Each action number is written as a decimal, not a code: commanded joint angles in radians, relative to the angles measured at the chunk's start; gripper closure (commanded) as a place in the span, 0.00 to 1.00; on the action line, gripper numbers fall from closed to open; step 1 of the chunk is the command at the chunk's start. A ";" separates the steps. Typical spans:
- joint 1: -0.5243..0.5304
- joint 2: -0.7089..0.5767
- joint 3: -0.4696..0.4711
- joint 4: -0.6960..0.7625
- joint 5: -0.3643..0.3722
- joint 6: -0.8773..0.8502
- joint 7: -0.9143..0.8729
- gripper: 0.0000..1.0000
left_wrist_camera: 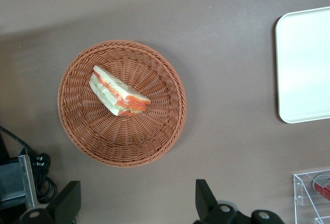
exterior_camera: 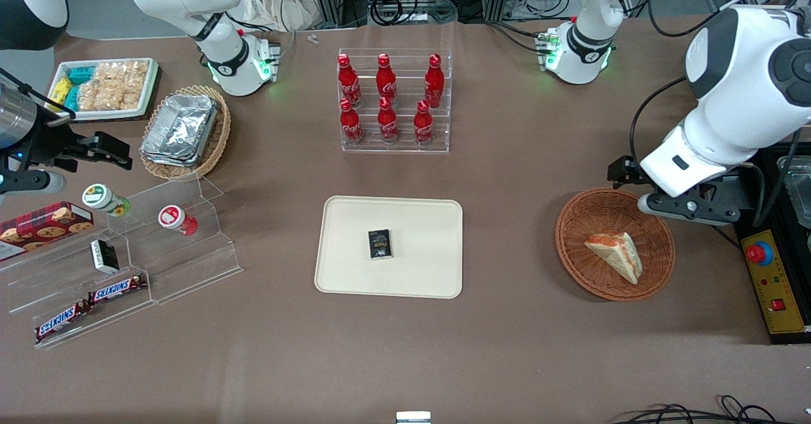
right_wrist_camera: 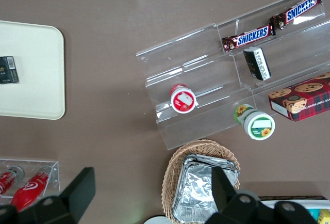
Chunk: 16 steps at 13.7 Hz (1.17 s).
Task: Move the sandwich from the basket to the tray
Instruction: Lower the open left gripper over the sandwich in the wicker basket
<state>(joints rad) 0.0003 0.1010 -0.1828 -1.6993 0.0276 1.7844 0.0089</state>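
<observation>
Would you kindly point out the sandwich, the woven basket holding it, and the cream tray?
sandwich (left_wrist_camera: pixel 119 92), left wrist view, on its top bread face.
basket (exterior_camera: pixel 578 221), front view, on bare woven wall.
tray (exterior_camera: pixel 418 278), front view, on bare floor near its rim.

— Where is the left arm?
— It reaches in from the working end of the bench, its white forearm angled down toward the front camera.
— And its gripper (exterior_camera: pixel 640 189)?
— It hangs above the bench, pointing straight down, carrying nothing. The two dark fingers (left_wrist_camera: pixel 69 203) stand wide apart.
</observation>
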 commanded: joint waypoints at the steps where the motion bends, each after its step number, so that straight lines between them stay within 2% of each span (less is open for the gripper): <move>1: 0.006 0.010 -0.003 0.023 0.005 -0.026 -0.012 0.00; 3: 0.007 0.026 -0.001 0.035 0.006 -0.026 -0.004 0.00; 5: 0.016 0.048 -0.001 0.038 0.057 -0.025 -0.004 0.00; 7: 0.050 0.069 -0.001 0.027 0.049 -0.007 -0.077 0.00; 9: 0.090 0.098 -0.001 -0.008 0.052 0.083 -0.287 0.00; 12: 0.092 0.121 -0.001 -0.144 0.061 0.290 -0.655 0.00; 14: 0.096 0.150 -0.001 -0.213 0.061 0.412 -0.780 0.00; 16: 0.098 0.204 0.000 -0.217 0.069 0.457 -0.861 0.00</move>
<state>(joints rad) 0.0940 0.2805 -0.1796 -1.9021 0.0748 2.1992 -0.7569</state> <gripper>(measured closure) 0.000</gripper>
